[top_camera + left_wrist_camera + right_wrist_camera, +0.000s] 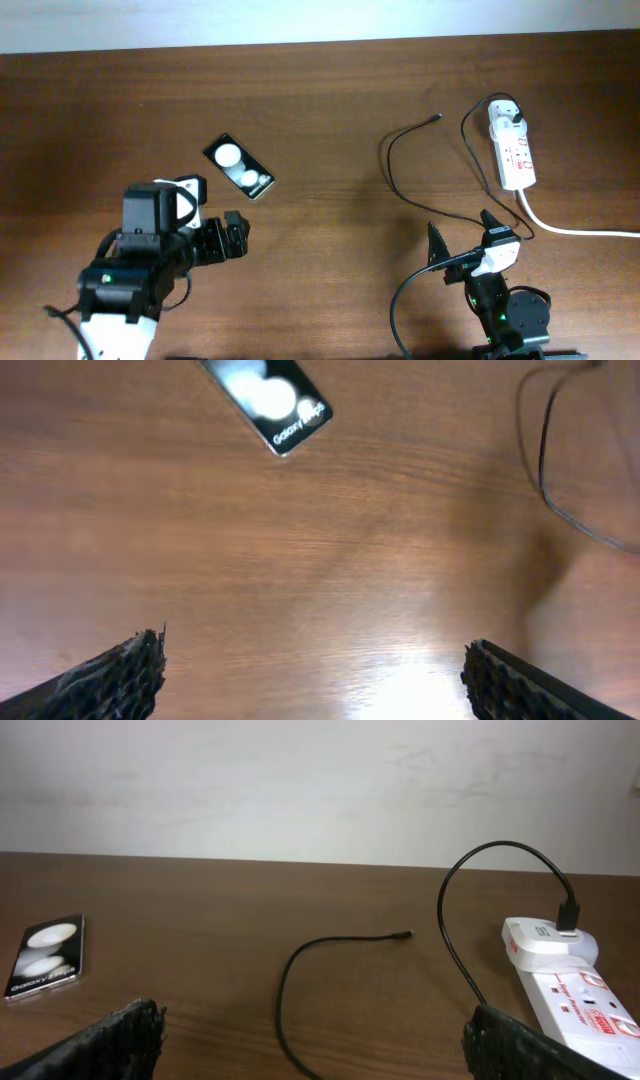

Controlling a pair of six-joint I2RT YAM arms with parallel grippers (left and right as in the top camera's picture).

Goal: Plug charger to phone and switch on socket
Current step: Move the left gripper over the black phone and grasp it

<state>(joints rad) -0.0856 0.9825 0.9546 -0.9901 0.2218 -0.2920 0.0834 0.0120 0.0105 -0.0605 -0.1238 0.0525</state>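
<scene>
The phone (pixel 239 167) lies flat on the table left of centre, screen up with two white discs pictured on it; it also shows in the left wrist view (pixel 268 400) and the right wrist view (pixel 47 956). The charger cable (pixel 392 172) loops across the right side, its plug tip (pixel 437 117) free on the table, its white adapter (pixel 506 120) plugged into the socket (pixel 515 152). The cable (pixel 290 982), the adapter (pixel 545 937) and the socket (pixel 580 1003) also show in the right wrist view. My left gripper (pixel 234 238) is open and empty, below the phone. My right gripper (pixel 462 233) is open and empty, below the cable loop.
The socket's thick white cord (pixel 580 231) runs off the right edge. A pale wall (pixel 320 780) rises behind the table's far edge. Bare wood (pixel 330 230) lies between the two arms.
</scene>
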